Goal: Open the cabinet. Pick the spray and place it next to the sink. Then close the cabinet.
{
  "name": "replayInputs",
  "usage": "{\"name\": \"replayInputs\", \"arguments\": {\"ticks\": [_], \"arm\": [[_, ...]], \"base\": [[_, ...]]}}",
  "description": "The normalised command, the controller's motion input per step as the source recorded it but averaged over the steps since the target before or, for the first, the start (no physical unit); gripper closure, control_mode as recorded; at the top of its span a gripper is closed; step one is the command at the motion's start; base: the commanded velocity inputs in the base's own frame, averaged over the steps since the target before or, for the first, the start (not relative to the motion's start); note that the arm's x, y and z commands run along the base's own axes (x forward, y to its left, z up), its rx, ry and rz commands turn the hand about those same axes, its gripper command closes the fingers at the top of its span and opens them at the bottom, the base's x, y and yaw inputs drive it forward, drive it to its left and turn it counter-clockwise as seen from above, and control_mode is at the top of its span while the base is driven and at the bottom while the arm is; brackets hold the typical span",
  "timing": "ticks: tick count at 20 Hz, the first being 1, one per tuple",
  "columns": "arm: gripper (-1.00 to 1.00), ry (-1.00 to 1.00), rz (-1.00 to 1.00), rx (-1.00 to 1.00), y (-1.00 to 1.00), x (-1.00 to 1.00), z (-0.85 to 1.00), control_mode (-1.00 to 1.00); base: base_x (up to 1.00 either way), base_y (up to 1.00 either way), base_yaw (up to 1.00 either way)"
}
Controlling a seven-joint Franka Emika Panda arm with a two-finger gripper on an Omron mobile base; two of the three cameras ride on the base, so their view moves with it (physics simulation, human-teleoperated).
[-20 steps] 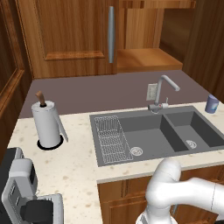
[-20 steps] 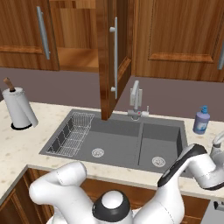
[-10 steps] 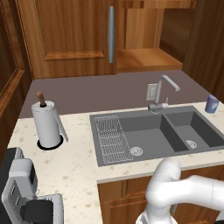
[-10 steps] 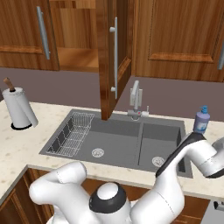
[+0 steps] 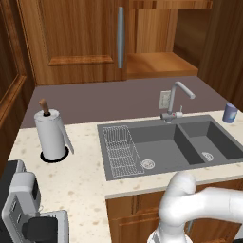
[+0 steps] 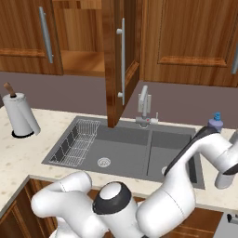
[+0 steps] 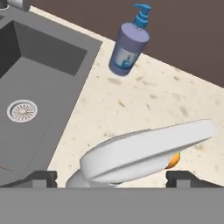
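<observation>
We see spray upright on table at sink's three o'clock; tool wide open, empty; cabinet open, awaiting closing.

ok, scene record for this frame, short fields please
cabinet: right door swung open over the sink, left door shut
sink: wire rack in left basin, nothing else in it
gripper: open, low over the counter right of the sink
spray: white with an orange tip, standing upright on the counter between the fingertips; contact unclear
soap bottle: upright on the counter beside the sink
paper towel roll: upright, left of the sink
</observation>
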Motion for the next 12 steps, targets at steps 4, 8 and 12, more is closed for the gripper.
{"name": "replayInputs", "arguments": {"ticks": [4, 8, 12], "arm": [[-1.0, 0.0, 0.0, 0.0, -0.19, -0.82, 0.09, -1.0], [-1.0, -0.06, 0.0, 0.0, -0.01, -0.73, 0.03, -1.0], [-1.0, -0.15, 0.03, 0.01, 0.13, -0.19, 0.27, -1.0]], "base": [[0.0, 0.0, 0.0], [0.0, 0.0, 0.0], [0.0, 0.0, 0.0]]}}
